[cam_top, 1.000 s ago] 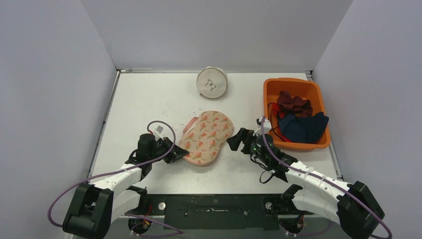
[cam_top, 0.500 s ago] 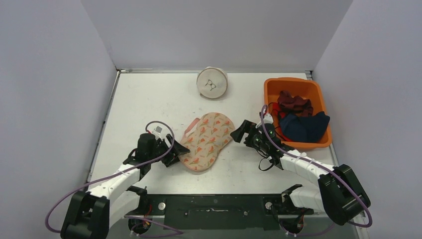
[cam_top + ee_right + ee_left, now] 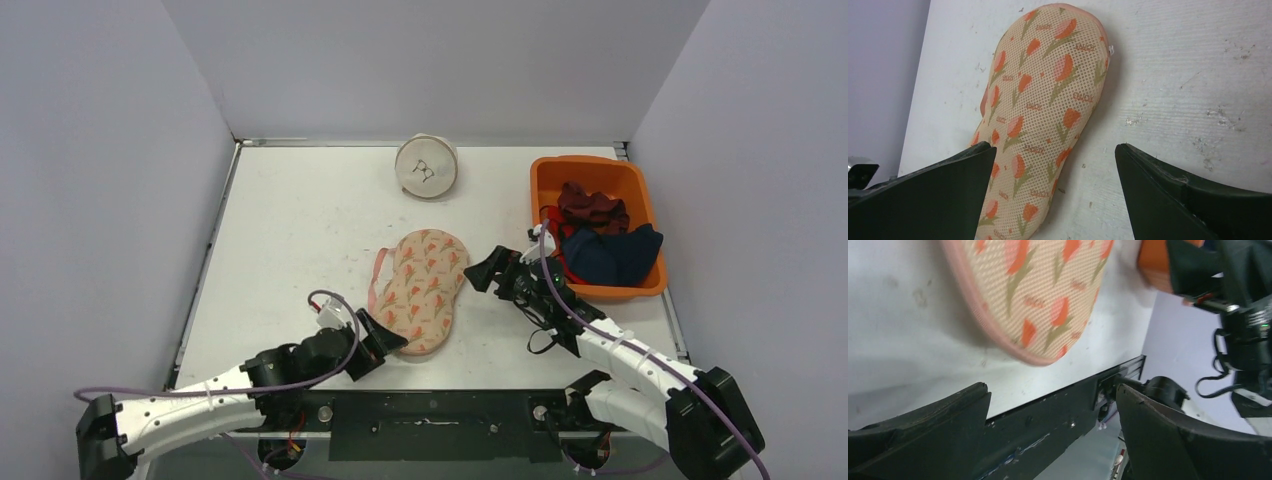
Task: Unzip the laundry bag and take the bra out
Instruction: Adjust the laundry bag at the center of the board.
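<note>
Laundry bag (image 3: 420,292), tulip-printed mesh, lies flat and apparently zipped just below the middle of the top view, on the white bench (image 3: 300,220). The left tool (image 3: 385,340) sits at the bag's lower end and the right tool (image 3: 487,272) just beside its upper right edge. An orange bin (image 3: 545,185) of clothes stands at the right.

Left wrist view: the bag fills the upper centre. The tool's two dark fingers are spread wide along the bottom of the frame, with nothing between them.

Right wrist view: the bag runs from top centre down to lower left. This tool is likewise released and empty. A small pale tab shows at the bag's upper right edge, perhaps the zip pull, though I cannot be sure.

Judging by this, the unzipping step has not begun. Next, one tool should pin the bag while the other finds and pinches the pull.
</note>
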`<state>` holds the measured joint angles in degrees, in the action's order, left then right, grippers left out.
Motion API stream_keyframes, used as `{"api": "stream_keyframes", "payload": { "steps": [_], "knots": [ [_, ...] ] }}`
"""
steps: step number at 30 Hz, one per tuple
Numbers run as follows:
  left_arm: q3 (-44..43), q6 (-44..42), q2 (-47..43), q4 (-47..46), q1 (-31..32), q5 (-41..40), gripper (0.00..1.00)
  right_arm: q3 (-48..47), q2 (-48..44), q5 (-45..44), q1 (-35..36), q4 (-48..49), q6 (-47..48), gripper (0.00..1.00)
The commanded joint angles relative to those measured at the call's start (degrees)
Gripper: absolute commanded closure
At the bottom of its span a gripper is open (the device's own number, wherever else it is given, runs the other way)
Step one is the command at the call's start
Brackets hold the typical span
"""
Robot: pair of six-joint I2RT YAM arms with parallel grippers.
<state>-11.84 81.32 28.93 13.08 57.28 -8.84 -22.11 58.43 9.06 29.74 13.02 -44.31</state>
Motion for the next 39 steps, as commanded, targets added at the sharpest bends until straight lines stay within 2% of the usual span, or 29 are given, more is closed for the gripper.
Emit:
{"api": "stream_keyframes", "payload": {
  "steps": [1,3,6,11,15,18,21,25,32,37,39],
  "knots": [
    [-0.8,16.8,3.9,2.9,13.8,-21.5,0.04,0.5,-2.6,-0.8,1.6,-0.1,0.3,0.05],
    [-2.7,18.8,8.5,2.7,18.3,-23.9,0.04,0.5,-3.5,-1.9,2.9,-0.6,0.3,0.05],
    [-4.1,20.4,17.4,-3.8,22.0,-25.5,0.04,0.7,-4.3,-3.6,5.3,-0.6,0.1,0.05],
    [-4.5,17.7,28.4,-19.4,21.9,-26.0,0.04,1.3,-4.8,-6.3,9.8,-0.4,-1.3,0.06],
    [-4.3,16.5,31.7,-23.1,18.8,-26.1,0.02,1.4,-6.7,-7.8,11.5,-2.1,-1.5,0.06],
    [-1.6,13.4,33.7,-29.5,14.1,-23.2,0.21,1.8,-8.1,-8.8,11.6,-3.5,-1.2,0.06],
    [0.1,9.7,34.4,-31.0,8.3,-20.8,0.41,1.4,-8.6,-8.9,11.6,-5.0,-0.4,0.05],
    [3.0,6.4,30.2,-29.4,0.1,-16.0,0.57,0.0,-9.1,-11.2,11.5,-7.5,1.8,0.04],
    [3.1,-4.1,17.0,-16.1,-16.7,-9.9,0.62,-2.3,-3.9,-10.0,9.3,-5.2,3.3,0.02],
    [-0.7,-11.2,20.2,-15.8,-28.3,-1.9,0.65,-5.2,3.5,-9.7,7.1,-0.8,4.0,0.03],
    [-2.5,-12.8,22.7,-15.8,-30.2,1.0,0.65,-6.9,6.6,-10.0,5.7,0.3,4.4,0.03]
  ]
}}
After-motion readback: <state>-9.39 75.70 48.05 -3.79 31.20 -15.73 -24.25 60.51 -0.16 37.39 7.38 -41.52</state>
